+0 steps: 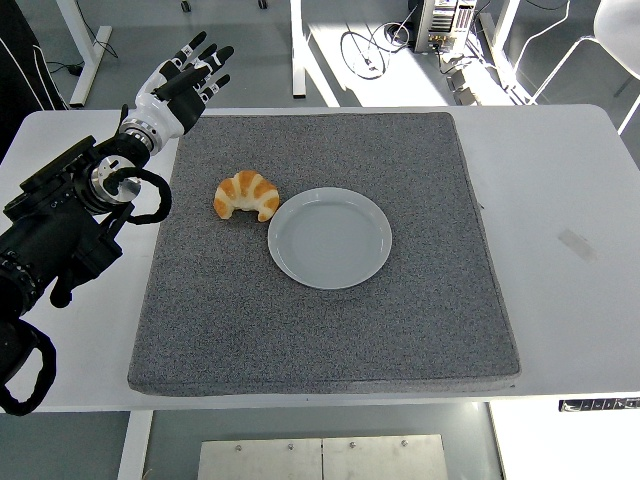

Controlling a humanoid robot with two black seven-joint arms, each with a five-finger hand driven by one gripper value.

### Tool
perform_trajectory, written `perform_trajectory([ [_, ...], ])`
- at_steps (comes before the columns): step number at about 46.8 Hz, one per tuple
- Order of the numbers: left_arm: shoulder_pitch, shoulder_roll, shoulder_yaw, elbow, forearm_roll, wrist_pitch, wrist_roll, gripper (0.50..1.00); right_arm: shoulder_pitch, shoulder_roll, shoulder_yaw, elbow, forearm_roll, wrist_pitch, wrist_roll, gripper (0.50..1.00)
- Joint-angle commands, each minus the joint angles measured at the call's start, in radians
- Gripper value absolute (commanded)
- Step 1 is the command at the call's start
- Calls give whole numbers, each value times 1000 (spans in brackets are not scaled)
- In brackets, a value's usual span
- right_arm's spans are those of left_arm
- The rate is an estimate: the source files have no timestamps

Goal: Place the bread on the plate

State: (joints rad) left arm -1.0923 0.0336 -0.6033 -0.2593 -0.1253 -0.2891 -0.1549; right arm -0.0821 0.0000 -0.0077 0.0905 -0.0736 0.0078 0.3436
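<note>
The bread [247,195] is a croissant, golden brown with paler cream bands across its ridged back. It is curved like a crescent. Its long axis runs left to right across the scene. The arch of the curve faces the far side of the table [560,190], and both tips point toward the near edge. The right tip is darker and more orange than the left.

The bread lies on the grey mat [330,320], in the left half of it, somewhat toward the far side. Its right tip is just beside the left rim of the plate [330,238]; I cannot tell whether the two touch. The bread is not on the plate.

The plate is round, pale and shallow, with a raised rim. It sits near the middle of the mat, to the right of the bread.

My left hand [182,82] is over the far left corner of the mat, well apart from the bread. Its fingers [205,50] are extended and spread, pointing toward the far right, and they hold nothing. My left arm [70,215] comes in over the left side of the table.
</note>
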Motion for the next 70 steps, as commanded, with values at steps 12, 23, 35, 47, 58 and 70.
perform_trajectory([
  [12, -1, 8, 4, 2, 4, 7, 1, 983, -1, 0, 0, 2, 0, 0, 0, 1000],
  [23, 3, 19, 45, 0, 15, 5, 145, 983, -1, 0, -2, 2, 0, 0, 0, 1000],
  [35, -38, 110, 163, -32, 20, 1, 258, 983, -1, 0, -2, 2, 0, 0, 0, 1000],
  [47, -54, 338, 321, -325, 105, 1, 244, 983, -1, 0, -2, 2, 0, 0, 0, 1000],
  [58, -83, 365, 326, -344, 496, 4, 245, 983, -1, 0, -2, 8, 0, 3, 0, 1000],
  [70, -78, 384, 332, -469, 815, 24, 242, 974, -1, 0, -2, 8, 0, 3, 0, 1000],
])
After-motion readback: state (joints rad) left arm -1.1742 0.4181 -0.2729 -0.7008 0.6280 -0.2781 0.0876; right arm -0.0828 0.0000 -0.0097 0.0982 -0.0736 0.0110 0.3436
